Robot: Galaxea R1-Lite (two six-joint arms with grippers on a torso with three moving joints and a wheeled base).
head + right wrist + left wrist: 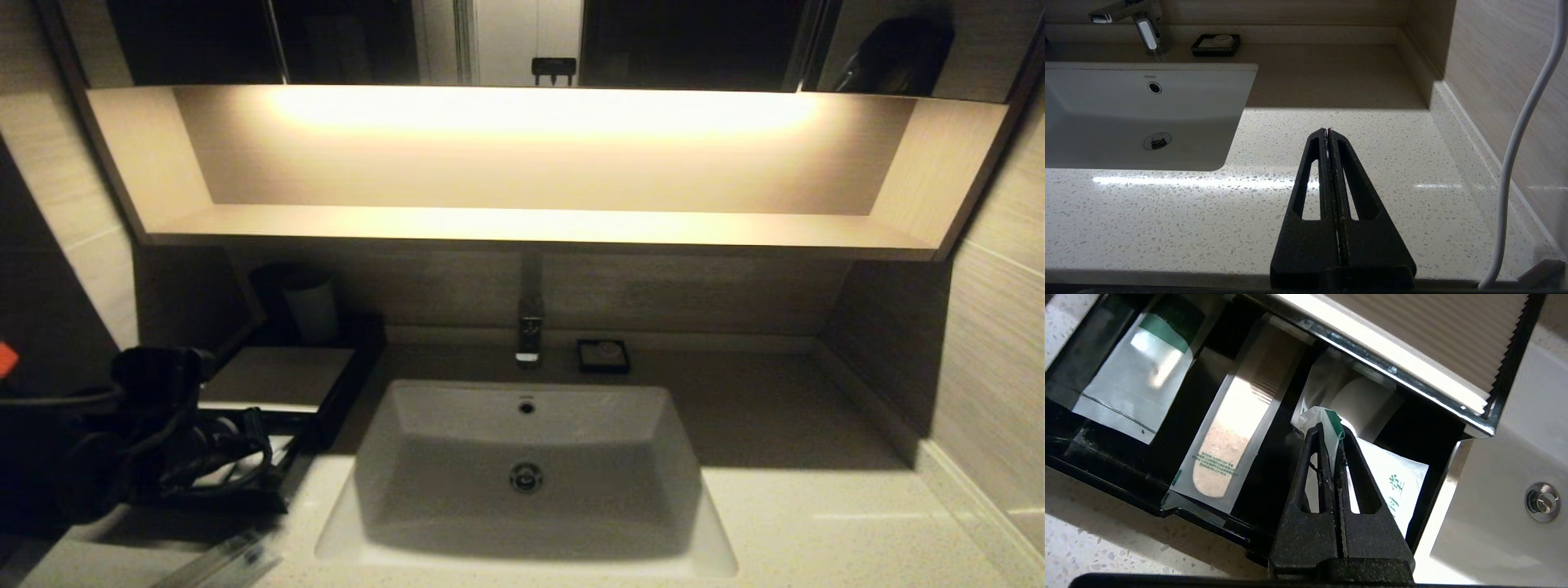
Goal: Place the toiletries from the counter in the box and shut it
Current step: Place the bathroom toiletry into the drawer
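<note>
The black box [277, 376] with a beige top panel [1412, 339] stands on the counter [816, 523] left of the sink, its drawer [1106, 473] pulled out. My left gripper [1329, 426] is over the drawer's end compartment, shut on the crumpled green-edged end of a white packet [1396, 486] printed with green characters. Two other packets lie in the drawer: a wide one with a green band [1135, 375] and a long slim one [1229, 428]. In the head view the left arm [163, 441] covers the drawer. My right gripper [1327, 131] is shut and empty over the bare counter right of the sink.
The white sink basin [526, 457] fills the middle, with the faucet [529, 327] behind it. A small black dish [602, 356] sits by the faucet and a pale cup [310, 306] behind the box. A slim shiny strip [220, 563] lies at the front left. A white cable [1515, 155] hangs by the right wall.
</note>
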